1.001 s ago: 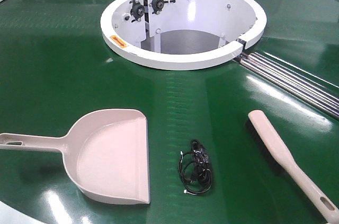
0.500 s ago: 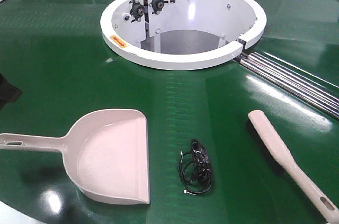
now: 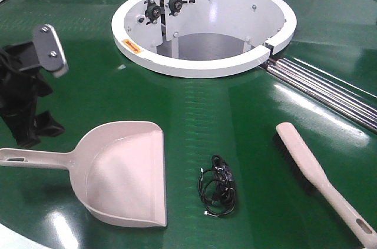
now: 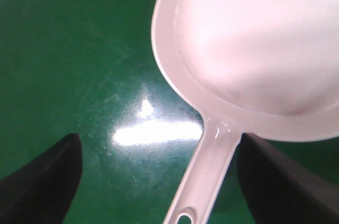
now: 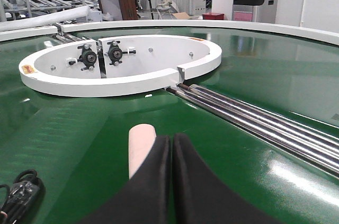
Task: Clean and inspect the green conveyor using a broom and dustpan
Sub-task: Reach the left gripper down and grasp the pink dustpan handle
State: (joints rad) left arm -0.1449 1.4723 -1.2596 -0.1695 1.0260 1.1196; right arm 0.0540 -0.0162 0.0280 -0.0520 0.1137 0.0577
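At nine o'clock on the conveyor [image 3: 235, 113], the left gripper [image 3: 35, 125] has just come in above the dustpan [image 3: 123, 172] handle, jaws wide and empty, likely for pickup; the right gripper [image 5: 172, 155] is pinched together, empty.

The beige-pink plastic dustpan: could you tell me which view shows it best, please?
Exterior front-facing: the beige-pink plastic dustpan shows scoop, lip and handle. Left wrist shows only its rear bowl and handle; right wrist shows none of it.

on the conveyor [image 3: 235, 110], the dustpan [image 3: 123, 172] lies left, the broom [image 3: 321, 181] right, a cable bundle [image 3: 218, 193] between them, the ring opening [image 3: 200, 67] behind.
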